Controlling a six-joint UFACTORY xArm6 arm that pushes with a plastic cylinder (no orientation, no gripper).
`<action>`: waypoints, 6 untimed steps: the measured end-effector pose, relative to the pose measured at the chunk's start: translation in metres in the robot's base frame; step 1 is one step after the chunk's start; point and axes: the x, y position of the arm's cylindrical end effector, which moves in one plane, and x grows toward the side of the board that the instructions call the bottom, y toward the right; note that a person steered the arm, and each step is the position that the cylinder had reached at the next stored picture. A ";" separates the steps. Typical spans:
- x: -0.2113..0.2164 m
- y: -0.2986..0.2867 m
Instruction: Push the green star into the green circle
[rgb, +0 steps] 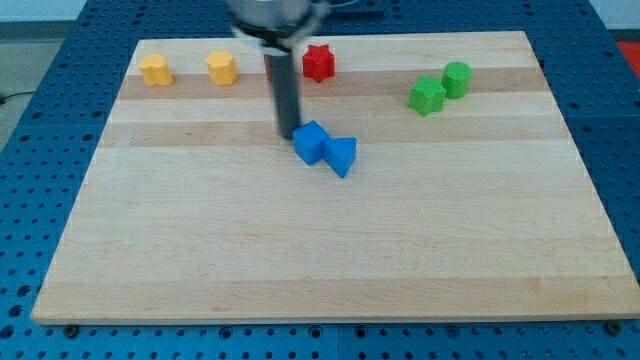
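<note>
The green star (426, 96) lies on the wooden board (330, 250) at the view's upper right. The green circle (456, 78) sits just to its upper right, touching or nearly touching it. My tip (287, 134) is at the end of the dark rod near the board's upper middle, far to the left of both green blocks. It stands right against the upper left side of a blue cube (310, 142).
A blue triangle (341, 156) touches the blue cube's right side. A red star (318, 62) sits near the top edge, with another red block (269, 66) partly hidden behind the rod. Two yellow blocks (155, 70) (222, 68) lie at the upper left.
</note>
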 end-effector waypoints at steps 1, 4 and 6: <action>0.002 0.084; -0.046 0.210; -0.025 0.138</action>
